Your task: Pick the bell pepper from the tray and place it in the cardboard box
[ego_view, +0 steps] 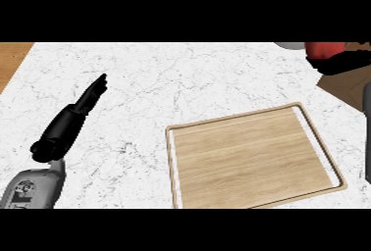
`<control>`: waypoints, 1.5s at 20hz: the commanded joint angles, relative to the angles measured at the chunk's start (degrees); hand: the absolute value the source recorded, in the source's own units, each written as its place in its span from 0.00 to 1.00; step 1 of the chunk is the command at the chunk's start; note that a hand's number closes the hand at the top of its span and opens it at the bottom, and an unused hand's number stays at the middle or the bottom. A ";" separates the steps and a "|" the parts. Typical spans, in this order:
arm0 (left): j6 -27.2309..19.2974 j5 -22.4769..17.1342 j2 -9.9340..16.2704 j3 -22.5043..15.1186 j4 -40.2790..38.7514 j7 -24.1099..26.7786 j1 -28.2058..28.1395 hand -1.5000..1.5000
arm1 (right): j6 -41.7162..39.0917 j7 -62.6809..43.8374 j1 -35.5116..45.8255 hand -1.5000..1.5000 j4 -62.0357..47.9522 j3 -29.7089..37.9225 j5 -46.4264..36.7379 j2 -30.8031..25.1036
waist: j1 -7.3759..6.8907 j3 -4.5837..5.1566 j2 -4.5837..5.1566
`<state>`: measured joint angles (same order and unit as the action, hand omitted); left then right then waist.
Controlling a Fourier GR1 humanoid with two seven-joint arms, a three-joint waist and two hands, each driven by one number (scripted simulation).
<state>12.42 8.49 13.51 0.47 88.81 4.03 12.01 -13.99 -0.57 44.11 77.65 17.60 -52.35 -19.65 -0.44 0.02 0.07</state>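
Left hand point(85, 100) straight-fingered beside wooden tray point(250, 117); right hand point(340, 62) clutching red bell pepper point(322, 49) over cardboard box point(348, 86).

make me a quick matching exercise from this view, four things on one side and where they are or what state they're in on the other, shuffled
Things:
1. tray
2. bell pepper
3. left hand
4. cardboard box

Places or states:
A. open, fingers straight, over the white counter at the view's left
B. red, at the top right corner, black fingers of the right hand curled round it
C. wooden, nothing on it, lower right of centre
D. brown, only partly showing at the right edge

Pairs: 1-C, 2-B, 3-A, 4-D
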 commanded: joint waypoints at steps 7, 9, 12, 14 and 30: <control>-0.22 0.94 -2.25 -1.95 1.74 -0.31 -1.19 0.50 | 8.24 6.46 10.75 1.00 -28.52 6.64 -2.50 -14.19 | -1.39 -0.05 0.49; 1.88 -0.92 0.15 0.75 -1.28 0.82 1.48 0.50 | 7.34 9.05 11.39 1.00 -34.54 6.61 -3.73 -17.96 | -1.71 -0.06 0.89; 1.38 -0.03 0.20 0.46 -0.45 0.78 1.55 0.50 | 4.10 11.71 10.59 1.00 -41.23 5.54 -5.21 -21.69 | -2.03 -0.09 1.07; 1.88 -0.56 -0.07 0.00 1.26 -0.01 0.98 0.50 | -3.32 9.82 11.88 1.00 -43.72 3.50 -6.31 -23.44 | -1.93 -0.04 0.77; -0.12 1.68 -1.78 -0.50 -1.84 0.21 3.87 0.50 | -11.05 34.41 13.34 0.00 -63.42 -0.38 -10.26 -31.29 | -2.30 -0.27 1.49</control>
<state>13.93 8.67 12.48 0.03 88.98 3.45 15.02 -23.44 25.78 57.83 16.50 17.05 -63.29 -49.82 -3.44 -0.14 1.44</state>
